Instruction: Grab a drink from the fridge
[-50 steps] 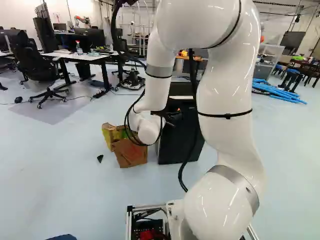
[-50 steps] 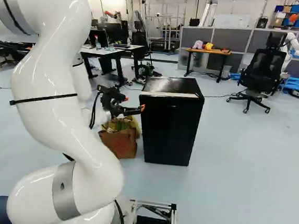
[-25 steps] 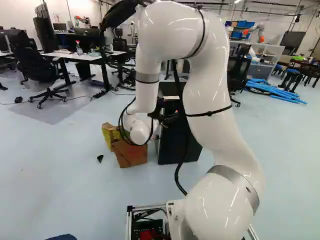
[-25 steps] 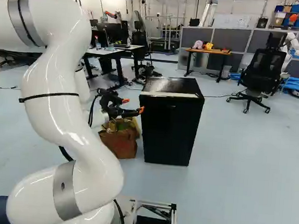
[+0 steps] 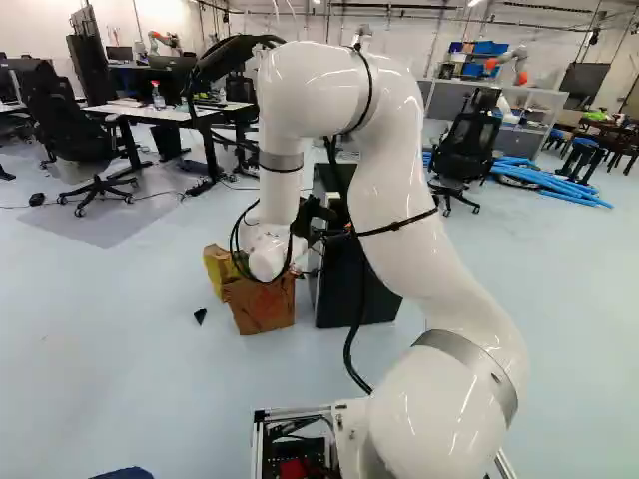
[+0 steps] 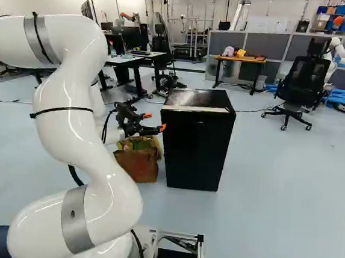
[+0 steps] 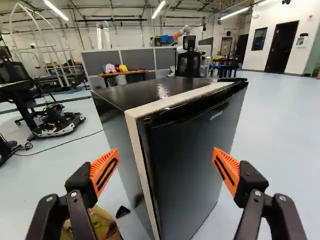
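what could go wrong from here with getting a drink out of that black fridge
The gripper is open in front of the shut fridge door: if a fingertip meets the flat face rather than the door's edge, it may just push the fridge back.
The brown paper bag sits beside the fridge, below the gripper, so a low swing could knock it.
The black cable hanging off the arm might snag on the fridge.

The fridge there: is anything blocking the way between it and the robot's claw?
Nothing visible stands between the open gripper and the fridge. The paper bag sits lower, beside the fridge. The door looks shut, hiding any drinks inside.
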### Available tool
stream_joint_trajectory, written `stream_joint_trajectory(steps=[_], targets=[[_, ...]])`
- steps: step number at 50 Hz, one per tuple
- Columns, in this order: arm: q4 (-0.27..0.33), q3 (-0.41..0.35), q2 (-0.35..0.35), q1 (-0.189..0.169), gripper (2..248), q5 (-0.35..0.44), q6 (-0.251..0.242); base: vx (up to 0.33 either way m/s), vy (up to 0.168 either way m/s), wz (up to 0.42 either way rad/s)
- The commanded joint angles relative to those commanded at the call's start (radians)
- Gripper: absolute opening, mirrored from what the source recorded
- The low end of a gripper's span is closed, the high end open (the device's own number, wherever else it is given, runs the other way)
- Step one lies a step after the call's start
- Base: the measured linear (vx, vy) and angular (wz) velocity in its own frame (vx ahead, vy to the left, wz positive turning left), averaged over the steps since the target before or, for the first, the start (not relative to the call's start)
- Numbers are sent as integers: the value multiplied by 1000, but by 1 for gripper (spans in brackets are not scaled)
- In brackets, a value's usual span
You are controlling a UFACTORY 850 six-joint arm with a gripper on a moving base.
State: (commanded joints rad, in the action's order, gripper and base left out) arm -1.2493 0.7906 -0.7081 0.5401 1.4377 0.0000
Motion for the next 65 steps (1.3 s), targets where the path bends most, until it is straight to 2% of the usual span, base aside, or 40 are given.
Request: stream_joint_trajectory(steps=[20,65], targets=[[-8,87,-45,-17,247,0,0,0,0,0],[-34,138,-72,-61,247,13,0,0,0,0]])
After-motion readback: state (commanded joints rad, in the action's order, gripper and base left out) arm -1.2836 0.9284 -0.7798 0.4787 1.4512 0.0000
